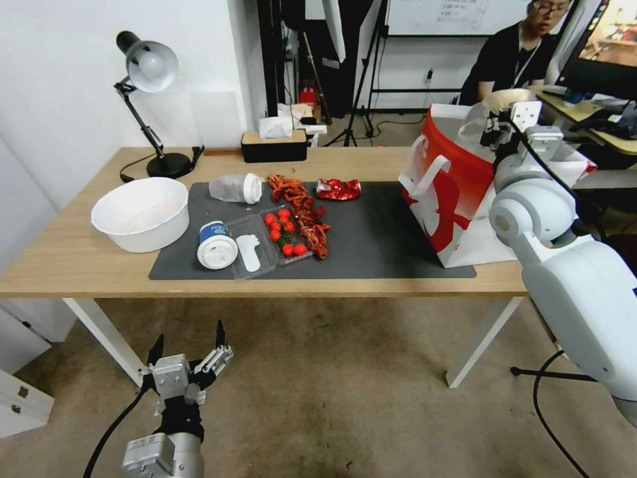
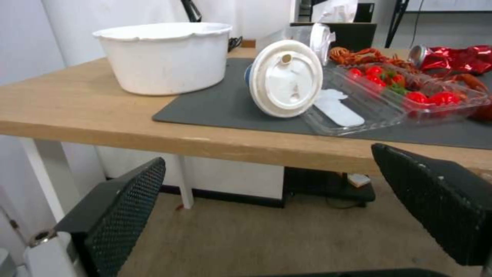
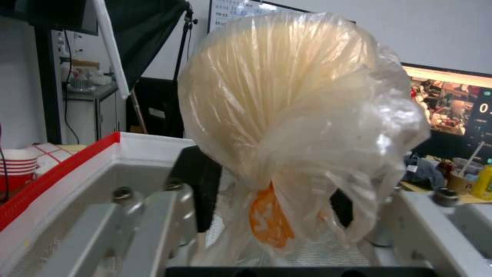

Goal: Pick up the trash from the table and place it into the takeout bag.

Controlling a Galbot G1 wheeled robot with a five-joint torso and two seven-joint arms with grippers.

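My right gripper (image 1: 499,129) hovers over the open top of the red and white takeout bag (image 1: 451,186) at the table's right end. It is opening around a knotted clear plastic bag with a beige bowl inside (image 3: 287,107), its fingers at the knot. The rest of the trash lies on the dark mat (image 1: 378,239): a blue-white lidded cup (image 1: 217,245) on its side, a clear white-capped container (image 1: 235,188), a crushed red can (image 1: 338,189), red shells (image 1: 302,202) and a clear tray of small tomatoes (image 1: 282,236). My left gripper (image 1: 189,338) hangs open in front of the table's front edge, facing the cup (image 2: 284,79).
A large white bowl (image 1: 141,212) stands on the wood table (image 1: 66,259) left of the mat. A black desk lamp (image 1: 149,66) and a tissue box (image 1: 273,143) line the far edge. A person sits behind the bag beside a desk with monitors.
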